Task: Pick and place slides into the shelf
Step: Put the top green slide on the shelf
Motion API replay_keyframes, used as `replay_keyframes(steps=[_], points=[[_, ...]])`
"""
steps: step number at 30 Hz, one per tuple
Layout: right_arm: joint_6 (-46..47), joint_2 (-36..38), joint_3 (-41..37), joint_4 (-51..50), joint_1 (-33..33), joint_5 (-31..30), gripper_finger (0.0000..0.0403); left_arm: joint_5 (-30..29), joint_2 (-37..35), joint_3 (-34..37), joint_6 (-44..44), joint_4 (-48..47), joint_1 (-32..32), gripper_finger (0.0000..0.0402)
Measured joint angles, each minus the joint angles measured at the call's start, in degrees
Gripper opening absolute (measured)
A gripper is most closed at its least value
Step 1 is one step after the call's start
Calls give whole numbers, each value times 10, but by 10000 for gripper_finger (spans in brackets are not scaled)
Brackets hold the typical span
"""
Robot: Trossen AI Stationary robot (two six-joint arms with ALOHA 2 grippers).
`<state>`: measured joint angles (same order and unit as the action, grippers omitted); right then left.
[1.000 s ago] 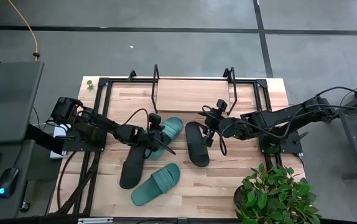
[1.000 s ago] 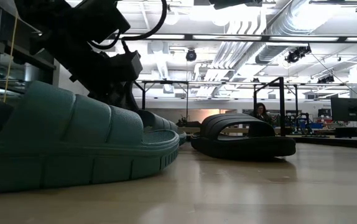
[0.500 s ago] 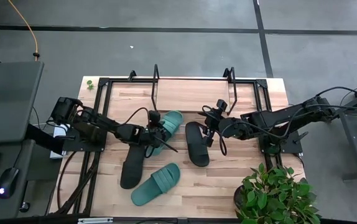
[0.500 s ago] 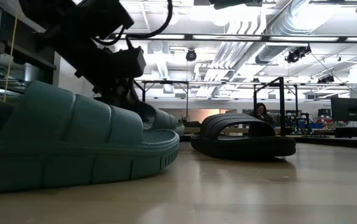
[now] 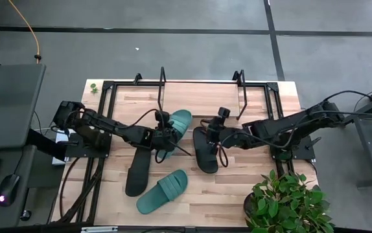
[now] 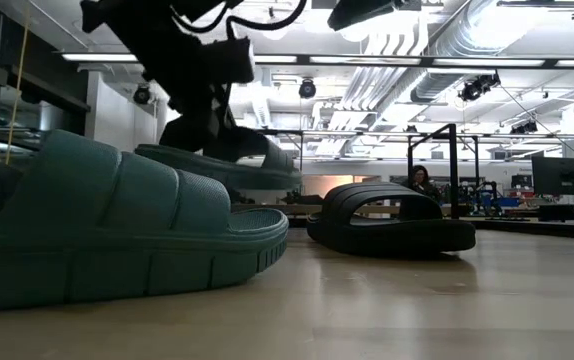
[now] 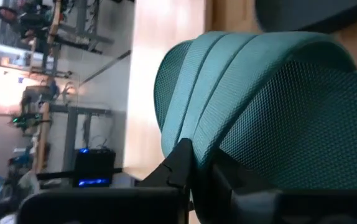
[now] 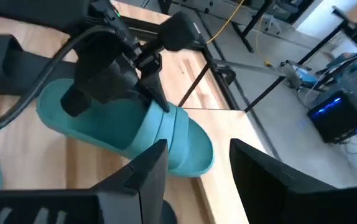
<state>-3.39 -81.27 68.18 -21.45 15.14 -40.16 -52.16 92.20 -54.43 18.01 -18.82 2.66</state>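
1. Two slides are teal-green: the lifted slide (image 5: 175, 123) has a ribbed strap with fine dotted texture, like the front slide (image 5: 162, 191).
2. Two slides (image 5: 205, 150) are plain black.
3. The table (image 5: 192, 97) is light wood.
4. The plant (image 5: 288, 202) is green.

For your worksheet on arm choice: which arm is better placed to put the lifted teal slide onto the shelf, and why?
Left. The left gripper already holds the teal slide off the table, near the shelf. The right gripper is open over a black slide.

left gripper (image 5: 162, 138) fingertips hidden by held teal slide (image 5: 174, 127); potted plant (image 5: 288, 202) cut off at frame edge.
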Motion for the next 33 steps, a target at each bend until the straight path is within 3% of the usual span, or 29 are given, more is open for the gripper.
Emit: replay_keyframes(steps=[6, 11, 19, 33], points=[[-11, -2, 0, 2, 0, -25, 176, -16, 0, -36, -18, -44, 0, 15], [-17, -8, 0, 2, 0, -39, 204, -22, 0, -71, -17, -54, 0, 37], [-73, -44, 0, 33, 7, -80, 243, -22, 0, -132, 13, -54, 0, 41], [-108, -63, 0, 91, 6, -99, 250, -23, 0, -180, 65, -52, 0, 42]])
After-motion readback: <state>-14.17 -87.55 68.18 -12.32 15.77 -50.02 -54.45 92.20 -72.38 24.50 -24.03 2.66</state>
